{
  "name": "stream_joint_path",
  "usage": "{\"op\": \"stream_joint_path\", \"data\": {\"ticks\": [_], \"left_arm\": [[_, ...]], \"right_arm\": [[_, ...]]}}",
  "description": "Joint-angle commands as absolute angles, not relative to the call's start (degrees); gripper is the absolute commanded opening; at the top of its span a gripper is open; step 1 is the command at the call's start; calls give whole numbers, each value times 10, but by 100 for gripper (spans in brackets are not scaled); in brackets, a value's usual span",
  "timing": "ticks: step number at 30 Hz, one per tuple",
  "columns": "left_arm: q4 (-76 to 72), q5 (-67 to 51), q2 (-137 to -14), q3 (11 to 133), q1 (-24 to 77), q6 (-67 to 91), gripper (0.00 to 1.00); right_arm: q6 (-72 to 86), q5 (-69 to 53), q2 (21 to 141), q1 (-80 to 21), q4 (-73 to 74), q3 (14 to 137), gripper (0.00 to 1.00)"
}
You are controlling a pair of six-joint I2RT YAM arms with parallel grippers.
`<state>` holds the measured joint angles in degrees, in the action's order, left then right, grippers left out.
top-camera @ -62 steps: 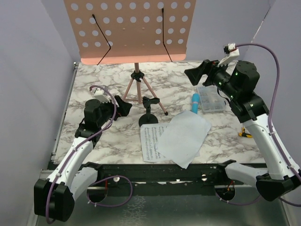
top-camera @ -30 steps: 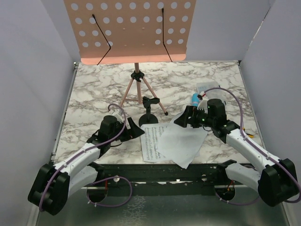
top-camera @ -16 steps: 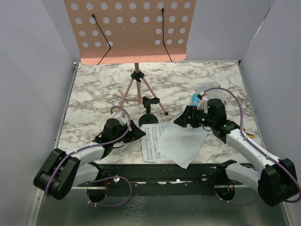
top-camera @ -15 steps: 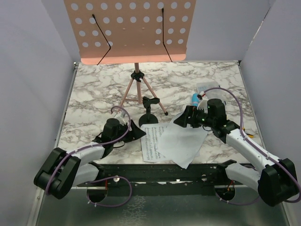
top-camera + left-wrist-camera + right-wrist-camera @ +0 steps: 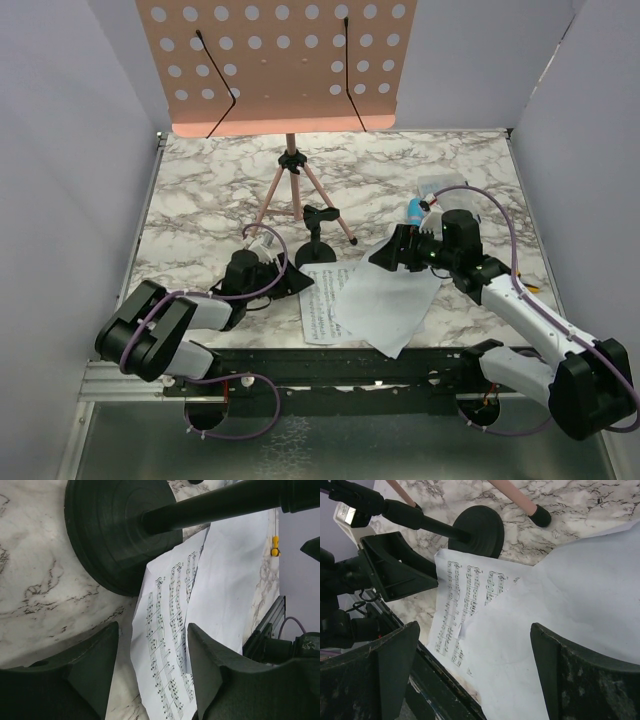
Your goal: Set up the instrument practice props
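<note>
The pink hole-dotted music stand (image 5: 280,65) stands at the back on its tripod legs (image 5: 296,192). The black mic stand (image 5: 317,250) stands in front of it. Two white sheet-music pages lie near the front edge: a printed page (image 5: 318,305) partly under a plain-side-up page (image 5: 392,295). The blue microphone (image 5: 413,211) lies behind my right arm. My left gripper (image 5: 298,281) is open, low on the table, jaws astride the printed page's left edge (image 5: 165,650). My right gripper (image 5: 385,257) is open over the plain page (image 5: 560,610).
A clear compartment box (image 5: 440,190) sits at the back right beside the microphone. A small yellow thing (image 5: 520,285) lies by the table's right edge. The mic stand's round base (image 5: 115,530) is just ahead of my left fingers. The black front rail (image 5: 435,680) runs close under the pages.
Both arms have come down from raised poses, the left one to the table. The left gripper has slid right, up to the printed page's edge. The right gripper has hardly moved for the last second.
</note>
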<state>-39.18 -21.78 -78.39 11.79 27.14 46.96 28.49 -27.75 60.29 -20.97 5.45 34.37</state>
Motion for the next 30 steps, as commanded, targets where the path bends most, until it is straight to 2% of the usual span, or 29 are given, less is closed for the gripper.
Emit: {"op": "stream_joint_path", "data": {"ticks": [1, 12, 16, 19, 24, 30], "left_arm": [[-464, -251, -821, 127, 273, 470, 56], [-531, -273, -874, 134, 273, 472, 33], [-533, -276, -860, 135, 273, 467, 8], [-533, -284, -829, 134, 273, 468, 1], [-501, -307, -747, 146, 273, 470, 0], [-270, -307, -610, 218, 274, 391, 0]], "right_arm": [[283, -288, 585, -207, 49, 359, 95], [278, -300, 564, -207, 35, 346, 97], [275, -312, 560, -207, 18, 337, 99], [268, -322, 553, -207, 13, 335, 100], [247, -340, 541, -208, 10, 335, 100], [226, -375, 515, -208, 5, 333, 100]]}}
